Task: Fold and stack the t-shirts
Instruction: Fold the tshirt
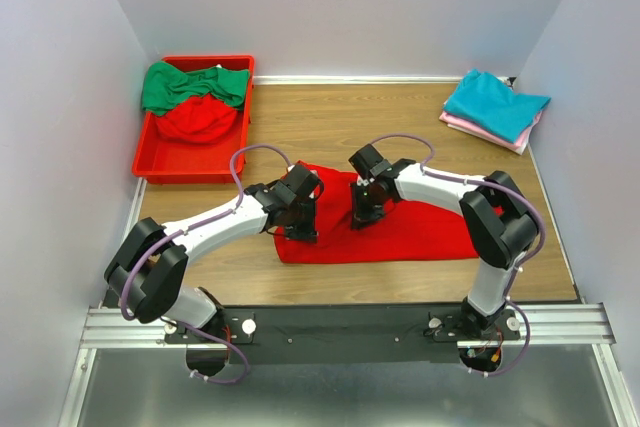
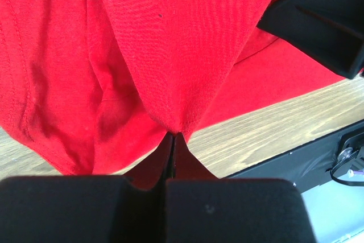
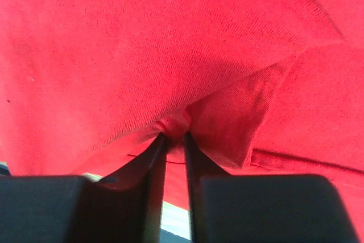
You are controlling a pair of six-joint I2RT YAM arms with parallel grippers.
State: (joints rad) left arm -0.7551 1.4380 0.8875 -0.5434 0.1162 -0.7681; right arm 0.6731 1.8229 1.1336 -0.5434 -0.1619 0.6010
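Observation:
A bright red t-shirt (image 1: 410, 232) lies spread on the wooden table in the top view. My left gripper (image 1: 299, 230) is shut on its left edge; in the left wrist view the cloth (image 2: 170, 55) hangs from the closed tips (image 2: 173, 135). My right gripper (image 1: 362, 215) is closing on a pinch of the same shirt near its upper middle; in the right wrist view a bunched fold (image 3: 175, 123) sits between the fingertips. A green t-shirt (image 1: 190, 85) and another red one (image 1: 198, 122) lie in the bin. A teal t-shirt (image 1: 495, 102) lies folded on a pink one (image 1: 480, 130).
A red plastic bin (image 1: 180, 162) stands at the back left of the table. The folded stack sits at the back right by the wall. White walls close in the left, back and right sides. The black mounting rail (image 1: 340, 322) runs along the near edge.

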